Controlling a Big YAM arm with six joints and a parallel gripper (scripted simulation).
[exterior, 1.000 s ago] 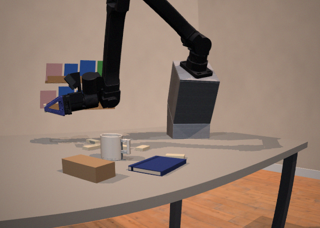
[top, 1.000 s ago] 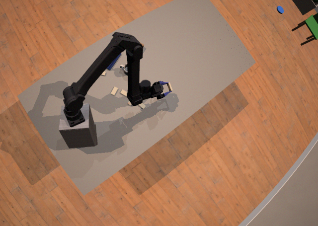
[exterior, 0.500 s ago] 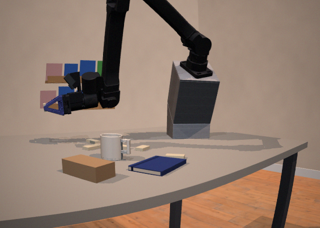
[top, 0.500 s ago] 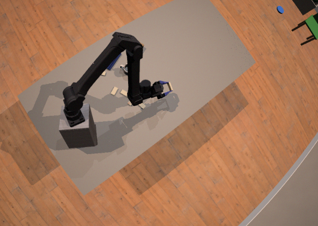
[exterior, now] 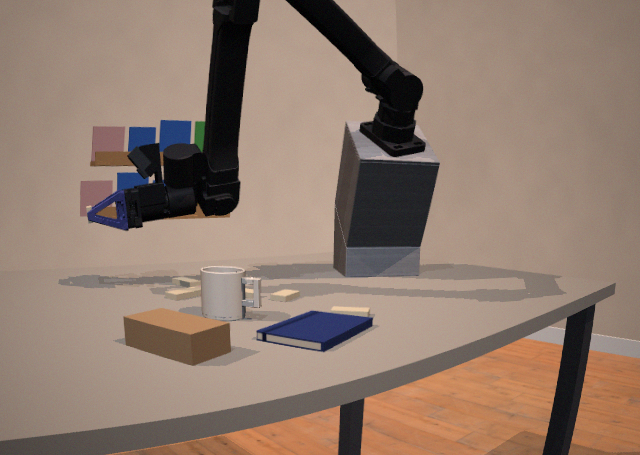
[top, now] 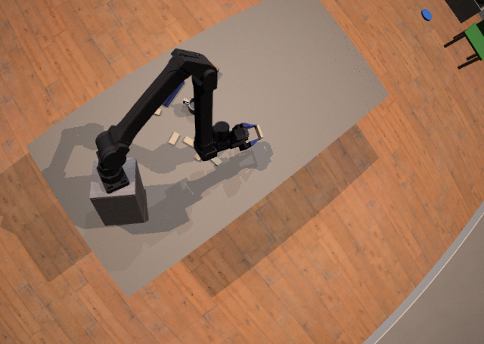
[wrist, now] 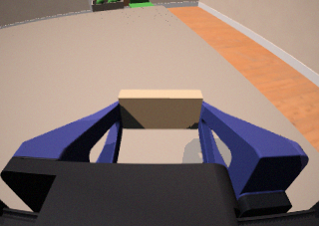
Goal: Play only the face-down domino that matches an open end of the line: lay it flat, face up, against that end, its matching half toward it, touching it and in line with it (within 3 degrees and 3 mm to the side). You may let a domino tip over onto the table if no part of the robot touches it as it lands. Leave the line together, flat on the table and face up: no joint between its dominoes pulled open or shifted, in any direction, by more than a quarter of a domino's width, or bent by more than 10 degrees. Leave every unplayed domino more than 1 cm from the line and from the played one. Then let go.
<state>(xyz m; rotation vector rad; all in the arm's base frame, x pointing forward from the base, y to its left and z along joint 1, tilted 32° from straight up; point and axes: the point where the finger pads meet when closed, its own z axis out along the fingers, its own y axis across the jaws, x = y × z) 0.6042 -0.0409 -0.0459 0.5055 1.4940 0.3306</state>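
Observation:
My gripper [top: 259, 131] [exterior: 90, 215] [wrist: 160, 108] is shut on a cream domino [top: 259, 131] [wrist: 160, 112], held by its two ends high above the table, its broad side facing the wrist camera in shadow. No pips can be read on it. The line's near end [top: 197, 157] shows beside the arm's wrist; the arm hides the rest. Loose dominoes lie flat: one [top: 174, 138] [exterior: 285, 295] left of the line, one [top: 188, 141] nearer it, one [top: 215, 161] on its other side, and one [top: 157, 112] [exterior: 350, 310] by the notebook.
A white mug [top: 191, 104] [exterior: 222, 292] stands between the dominoes and a brown block [exterior: 175, 334]. A dark blue notebook [top: 173, 94] [exterior: 315, 328] lies beside them. The arm's grey pedestal [top: 121, 209] [exterior: 387, 207] stands at the other end of the table [top: 296, 59] [exterior: 289, 383].

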